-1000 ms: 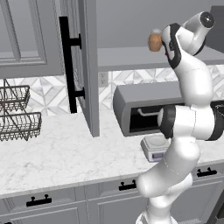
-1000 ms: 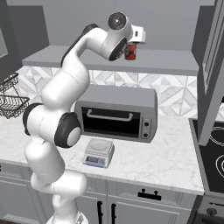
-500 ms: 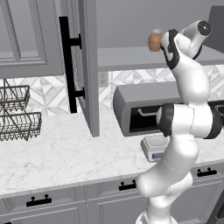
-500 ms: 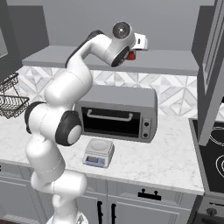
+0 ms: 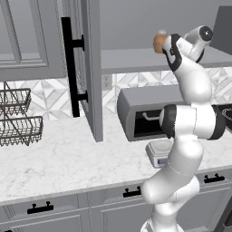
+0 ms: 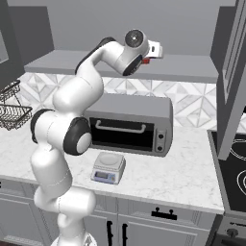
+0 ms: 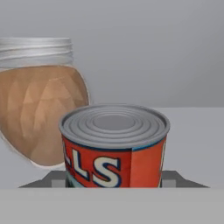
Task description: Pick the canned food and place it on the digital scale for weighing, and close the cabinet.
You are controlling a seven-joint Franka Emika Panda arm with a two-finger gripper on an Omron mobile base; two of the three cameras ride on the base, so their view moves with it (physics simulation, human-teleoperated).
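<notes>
Red-labelled and ringed with silvery rims, the canned food [image 7: 114, 146] stands upright at the lower middle of the hand view, very close to the camera, with white letters on its label; a dark finger tip [image 7: 171, 177] shows low at each side of it, but whether the tool presses on the can I cannot tell; behind the can and to the left of the frame stands a rounded brown jar [image 7: 40, 103] with a pale ribbed lid, near the can, though I cannot tell whether the two touch; both rest on the grey cabinet shelf [image 7: 192, 135].

In the right base view the arm reaches up to that shelf, the tool [image 6: 153, 50] at the upper middle of the frame, with a sliver of red just beside it; in the left base view the jar peeks out at the upper right, just left of the arm's wrist.

The cabinet [image 5: 88, 68] hangs open, its door edge-on at the upper middle-left with a long black bar handle [image 5: 69, 68]; the digital scale [image 6: 108, 168] sits bare on the marble worktop [image 5: 59, 158], just in front of the grey toaster oven [image 6: 129, 124]; wire baskets [image 5: 18, 122] stand at the left edge.
</notes>
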